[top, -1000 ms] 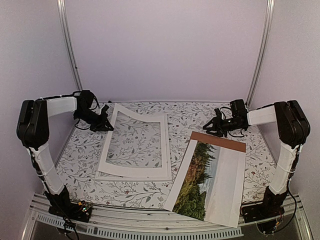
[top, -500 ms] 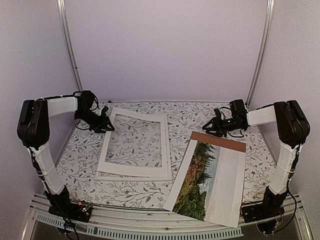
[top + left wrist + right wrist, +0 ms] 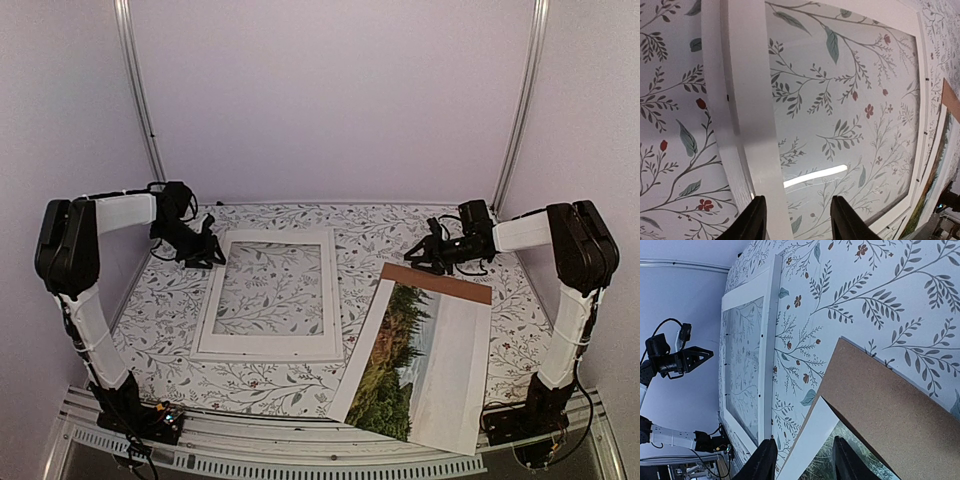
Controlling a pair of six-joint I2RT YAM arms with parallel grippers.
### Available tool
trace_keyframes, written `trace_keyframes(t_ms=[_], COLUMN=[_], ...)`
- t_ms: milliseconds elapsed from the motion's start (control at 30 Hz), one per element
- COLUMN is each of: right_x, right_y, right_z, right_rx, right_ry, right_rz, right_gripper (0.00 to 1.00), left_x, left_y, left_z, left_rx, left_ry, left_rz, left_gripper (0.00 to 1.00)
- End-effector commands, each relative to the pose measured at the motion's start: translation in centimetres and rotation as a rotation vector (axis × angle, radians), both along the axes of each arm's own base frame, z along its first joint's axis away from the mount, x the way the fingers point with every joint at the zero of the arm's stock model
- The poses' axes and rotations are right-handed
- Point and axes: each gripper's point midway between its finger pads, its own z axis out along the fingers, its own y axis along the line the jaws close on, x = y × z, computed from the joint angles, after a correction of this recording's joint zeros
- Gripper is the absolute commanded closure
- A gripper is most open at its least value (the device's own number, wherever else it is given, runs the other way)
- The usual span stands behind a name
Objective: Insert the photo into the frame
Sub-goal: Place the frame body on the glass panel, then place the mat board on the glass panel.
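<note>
Floral-printed surface, pale lilac walls, metal posts at the back corners. The frame lies flat left of centre. The left tool sits just beside its far left corner, jaws apart, nothing between them. The right tool hovers open and empty by the far edge of the brown backing board. On that board, front right, lies the photo, long axis near to far, sky side to the right.

The table is white with grey-green leaf sprigs. The rectangular picture frame is white-edged; the paper landscape print, green and brown.
</note>
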Motion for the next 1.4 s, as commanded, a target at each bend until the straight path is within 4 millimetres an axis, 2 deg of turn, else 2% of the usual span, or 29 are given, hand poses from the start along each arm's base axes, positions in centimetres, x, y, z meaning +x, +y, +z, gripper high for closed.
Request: trace_keyframes(t_ms=[0,267,467,600,767,900,1167,1367], right_x=[-0.3,-0.3,0.0,0.1,0.0,-0.1,-0.4,-0.9], right_y=[0.3,0.2,-0.4,-0.4,-0.2,-0.1,-0.1,-0.3], right_z=[-0.6,0.1,1.8,3.5,4.1,4.4,3.5,3.2], right_rx=[0.000,-0.016,-0.083,-0.125,-0.170,-0.184,-0.192,-0.198], right_ry=[0.011,-0.013,-0.091,-0.160,-0.191,-0.203,-0.177,-0.168], right_rz=[0.010,0.006,-0.017,-0.022,-0.029,-0.028,-0.026,-0.024], right_gripper=[0.58,0.58,0.56,0.51,0.38,0.33,0.34,0.35], left_x=[0.6,0.9,1.4,2.8,4.8,6.8,11.2,13.7], left_y=[0.5,2.2,2.0,0.3,-2.1,-3.9,-7.3,-8.6], left_z=[1.6,2.4,2.4,3.2,4.1,4.3,2.4,-0.6], left_rx=[0.055,0.148,0.126,0.036,-0.058,-0.104,-0.176,-0.172], left_ry=[-0.043,-0.082,-0.118,-0.177,-0.240,-0.273,-0.306,-0.296], left_rz=[0.011,0.048,0.066,0.055,0.038,0.029,0.017,0.021], left_gripper=[0.54,0.51,0.50,0.49,0.49,0.48,0.47,0.48])
